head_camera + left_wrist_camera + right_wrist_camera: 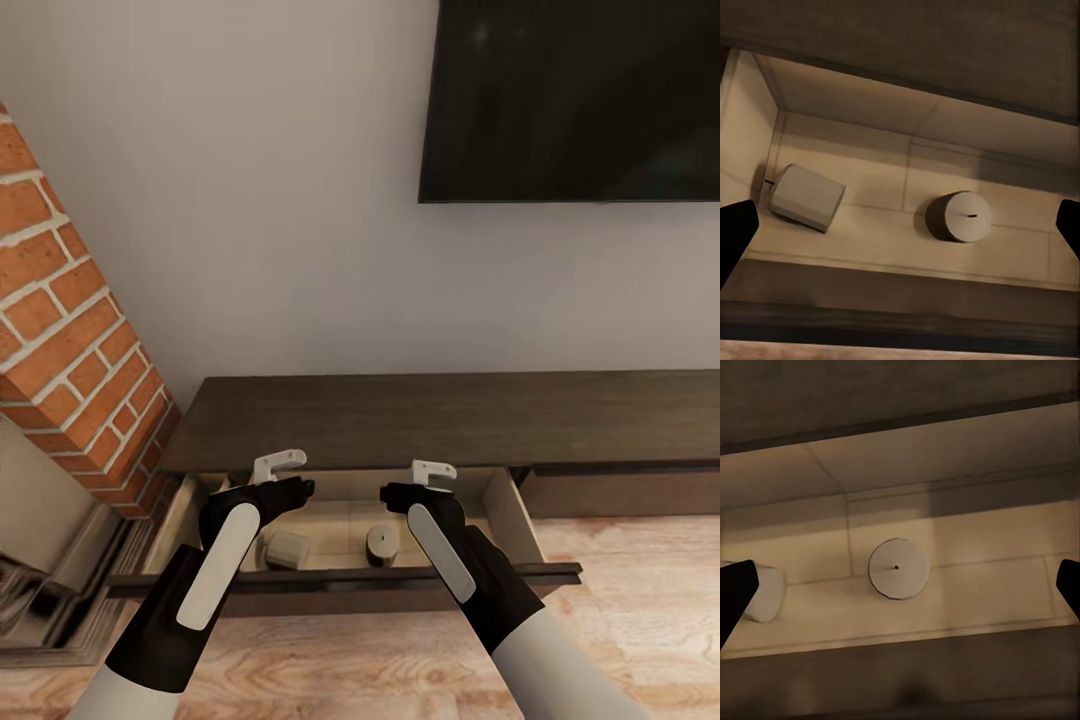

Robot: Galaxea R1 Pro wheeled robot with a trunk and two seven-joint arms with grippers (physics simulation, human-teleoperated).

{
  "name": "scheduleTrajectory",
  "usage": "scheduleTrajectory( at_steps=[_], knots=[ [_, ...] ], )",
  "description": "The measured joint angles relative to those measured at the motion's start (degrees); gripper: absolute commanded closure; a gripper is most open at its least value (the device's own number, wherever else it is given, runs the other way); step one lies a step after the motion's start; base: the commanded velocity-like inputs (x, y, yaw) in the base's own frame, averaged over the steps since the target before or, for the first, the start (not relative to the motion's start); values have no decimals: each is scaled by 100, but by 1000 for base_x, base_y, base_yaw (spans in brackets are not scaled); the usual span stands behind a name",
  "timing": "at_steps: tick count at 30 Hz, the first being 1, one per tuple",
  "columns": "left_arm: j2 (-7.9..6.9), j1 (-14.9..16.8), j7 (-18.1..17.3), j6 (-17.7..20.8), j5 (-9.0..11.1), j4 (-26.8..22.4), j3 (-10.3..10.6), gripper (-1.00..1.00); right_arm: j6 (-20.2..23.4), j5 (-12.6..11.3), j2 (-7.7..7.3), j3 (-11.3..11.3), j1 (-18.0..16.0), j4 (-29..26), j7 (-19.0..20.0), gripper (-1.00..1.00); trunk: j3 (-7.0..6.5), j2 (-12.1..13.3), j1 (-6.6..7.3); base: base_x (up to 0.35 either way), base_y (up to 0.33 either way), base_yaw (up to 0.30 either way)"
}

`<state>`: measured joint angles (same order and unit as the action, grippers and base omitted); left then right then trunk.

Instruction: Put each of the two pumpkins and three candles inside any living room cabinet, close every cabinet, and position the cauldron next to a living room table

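The dark-brown cabinet (440, 418) stands against the wall with its left drawer (340, 580) pulled open. Two tan candles are on the drawer's pale floor. One candle (288, 548) (806, 196) lies on its side, and the other candle (382, 543) (960, 216) (897, 568) stands upright. My left gripper (285, 492) (900, 229) hovers open over the drawer above the lying candle, holding nothing. My right gripper (405, 494) (900, 589) hovers open above the upright candle, also holding nothing. The pumpkins, the cauldron and the table are out of view.
A black TV (570, 100) hangs on the wall above the cabinet. A brick fireplace column (70, 340) and its metal hearth (50, 590) stand close on the left. A closed drawer front (620, 492) lies to the right, with wood floor (630, 610) before it.
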<state>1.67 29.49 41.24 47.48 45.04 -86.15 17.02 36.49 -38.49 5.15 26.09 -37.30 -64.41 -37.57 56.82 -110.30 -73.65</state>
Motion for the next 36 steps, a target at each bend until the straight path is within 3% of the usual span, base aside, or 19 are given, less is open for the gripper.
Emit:
scheduleTrajectory(
  at_steps=[13, 28, 36],
  knots=[
    [0, 0, 0, 0, 0, -8, 0, -100, -6, 0, 6, 0, 0, -6, 7, -100, -233, 522, 285, -18, 0, 0],
    [0, 0, 0, 0, 0, -36, -4, -100, -9, 0, 11, 0, 0, -7, 10, -100, -502, 1123, 612, -290, 0, 0],
    [-4, 0, 0, 0, 0, -36, -113, -100, -7, -8, 14, 0, 0, -4, 17, -100, -646, 1444, 791, -40, 0, 0]
  ],
)
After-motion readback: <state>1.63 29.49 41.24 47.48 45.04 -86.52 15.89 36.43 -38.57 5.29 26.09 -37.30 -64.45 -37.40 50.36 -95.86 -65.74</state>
